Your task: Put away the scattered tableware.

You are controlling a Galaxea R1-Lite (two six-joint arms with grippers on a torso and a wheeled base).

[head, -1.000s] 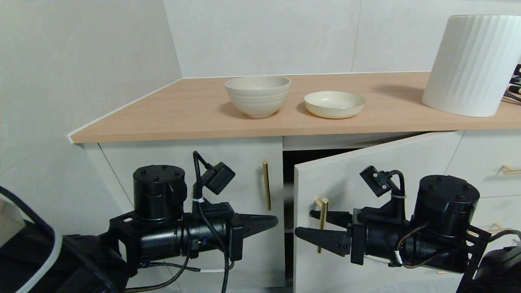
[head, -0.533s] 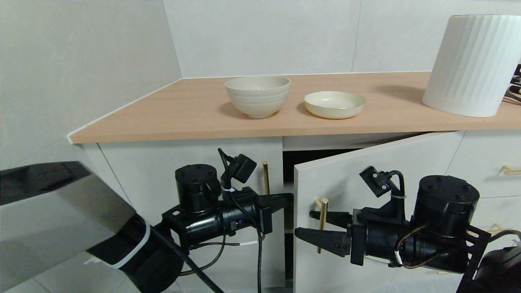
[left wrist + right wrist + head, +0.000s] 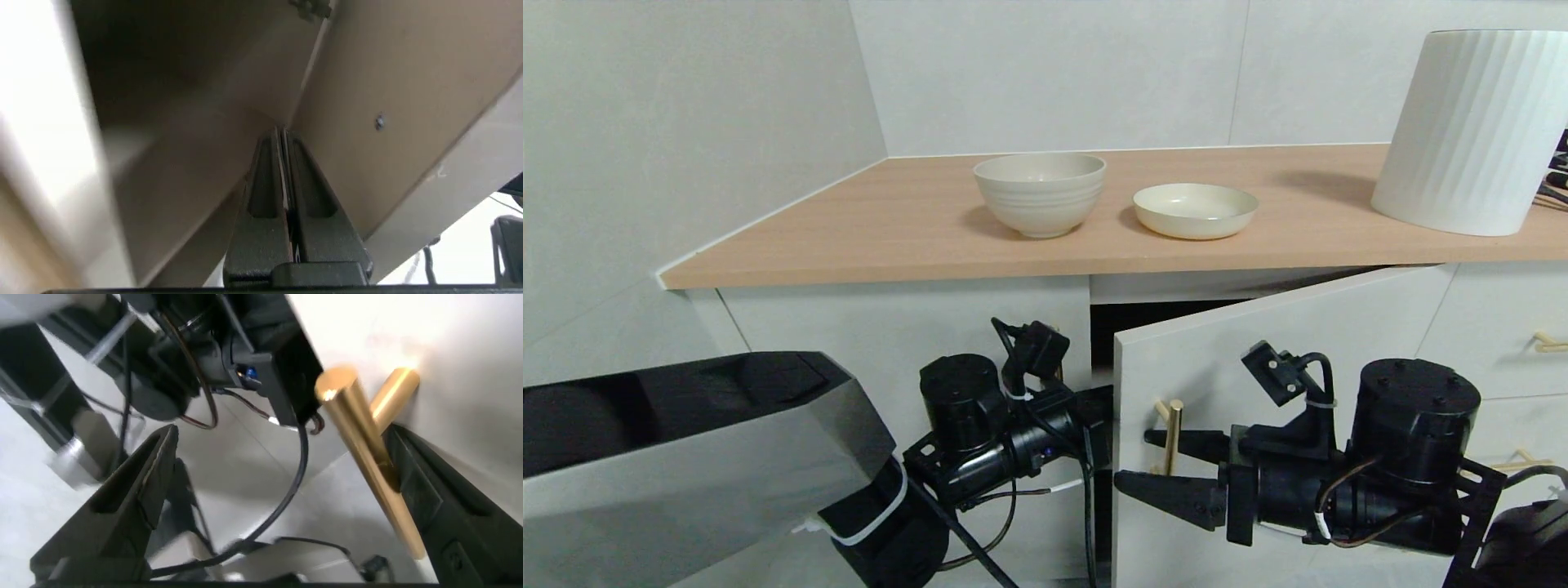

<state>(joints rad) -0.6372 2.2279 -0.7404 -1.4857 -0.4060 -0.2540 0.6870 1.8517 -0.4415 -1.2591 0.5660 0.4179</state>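
Observation:
A deep cream bowl (image 3: 1039,192) and a shallow cream dish (image 3: 1195,209) stand side by side on the wooden counter (image 3: 890,237). Below them the right cabinet door (image 3: 1258,359) hangs partly ajar. My right gripper (image 3: 1134,459) is open, its fingers on either side of that door's gold handle (image 3: 1172,433); the right wrist view has the handle (image 3: 368,449) between the two fingers (image 3: 139,506). My left gripper (image 3: 1097,402) is shut and pokes into the dark gap at the door's edge. In the left wrist view its fingers (image 3: 282,188) lie pressed together, pointing into the cabinet's inside.
A tall white ribbed cylinder (image 3: 1474,131) stands on the counter at the right. The left cabinet door (image 3: 890,343) is closed. Drawers with gold handles (image 3: 1550,341) lie to the right. A tiled wall closes the left side.
My left arm has moved forward and to the right, bringing its shut fingers from in front of the left door into the gap beside the ajar door. The right gripper has barely shifted.

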